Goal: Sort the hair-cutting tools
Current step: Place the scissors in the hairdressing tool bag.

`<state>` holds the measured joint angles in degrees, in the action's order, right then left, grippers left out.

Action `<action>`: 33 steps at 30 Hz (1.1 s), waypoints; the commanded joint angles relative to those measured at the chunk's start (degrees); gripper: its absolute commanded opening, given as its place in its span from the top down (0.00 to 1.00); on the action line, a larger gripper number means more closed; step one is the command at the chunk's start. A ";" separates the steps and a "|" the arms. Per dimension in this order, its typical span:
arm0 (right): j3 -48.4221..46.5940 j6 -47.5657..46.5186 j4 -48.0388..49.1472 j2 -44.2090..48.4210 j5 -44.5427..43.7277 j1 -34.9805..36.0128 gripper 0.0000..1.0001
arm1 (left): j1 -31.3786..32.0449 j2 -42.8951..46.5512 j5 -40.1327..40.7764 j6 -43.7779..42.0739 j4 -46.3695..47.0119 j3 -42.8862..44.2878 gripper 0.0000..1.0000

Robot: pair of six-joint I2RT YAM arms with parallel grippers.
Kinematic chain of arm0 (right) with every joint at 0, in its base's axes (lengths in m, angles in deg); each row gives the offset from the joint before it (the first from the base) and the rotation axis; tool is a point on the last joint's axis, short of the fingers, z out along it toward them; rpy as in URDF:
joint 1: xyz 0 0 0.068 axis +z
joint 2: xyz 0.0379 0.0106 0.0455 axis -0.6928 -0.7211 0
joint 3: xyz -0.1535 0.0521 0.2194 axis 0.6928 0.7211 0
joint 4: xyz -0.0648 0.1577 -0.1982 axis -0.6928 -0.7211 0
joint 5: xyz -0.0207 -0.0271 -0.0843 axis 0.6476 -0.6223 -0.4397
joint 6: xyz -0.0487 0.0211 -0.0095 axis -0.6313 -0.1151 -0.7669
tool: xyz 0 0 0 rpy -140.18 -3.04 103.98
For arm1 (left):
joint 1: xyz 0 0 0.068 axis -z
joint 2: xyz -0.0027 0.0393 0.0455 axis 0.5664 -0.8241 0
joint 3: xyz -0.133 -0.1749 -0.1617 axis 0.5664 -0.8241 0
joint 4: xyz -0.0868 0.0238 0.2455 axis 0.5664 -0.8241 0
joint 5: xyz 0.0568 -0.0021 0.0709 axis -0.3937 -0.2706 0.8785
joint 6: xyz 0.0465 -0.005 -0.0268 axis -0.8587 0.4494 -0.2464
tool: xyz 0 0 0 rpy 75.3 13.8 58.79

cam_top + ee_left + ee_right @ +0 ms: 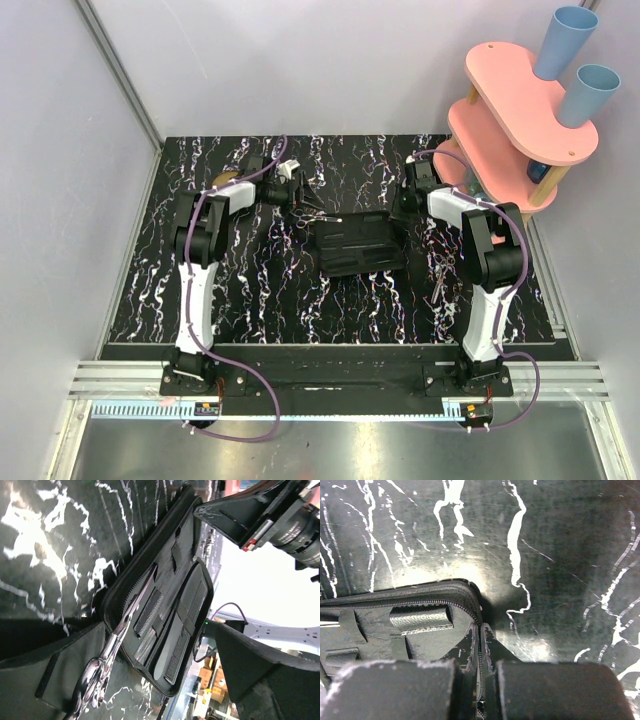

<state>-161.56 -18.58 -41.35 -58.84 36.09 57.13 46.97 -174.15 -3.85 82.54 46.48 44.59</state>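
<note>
The black folding case [358,245] lies open mid-table. One pair of silvery scissors [120,630] lies with its blade inside the case [165,585] and its looped handles over the rim, beside one finger of my left gripper [157,630]. The left gripper's jaws stand wide apart and hold nothing; in the top view it [298,195] hovers at the case's far left corner. My right gripper [481,650] is shut on the case's zippered rim [445,592] at the far right corner [408,200]. More slim scissors [445,270] lie on the table right of the case.
A small brass-coloured bowl [225,180] sits at the back left behind the left arm. A pink two-tier stand [520,120] with blue cups [565,40] stands at the back right. A comb [177,652] is strapped inside the case. Walls close the table's back and sides.
</note>
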 commanded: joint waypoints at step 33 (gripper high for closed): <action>-0.21 5.21 0.37 -1.32 3.35 1.93 1.00 | -5.62 19.83 41.19 7.95 2.65 -28.15 0.03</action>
<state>-161.54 -14.91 -39.67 -59.36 38.30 58.23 41.11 -153.28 26.24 90.12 53.47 20.42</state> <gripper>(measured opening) 0.031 0.984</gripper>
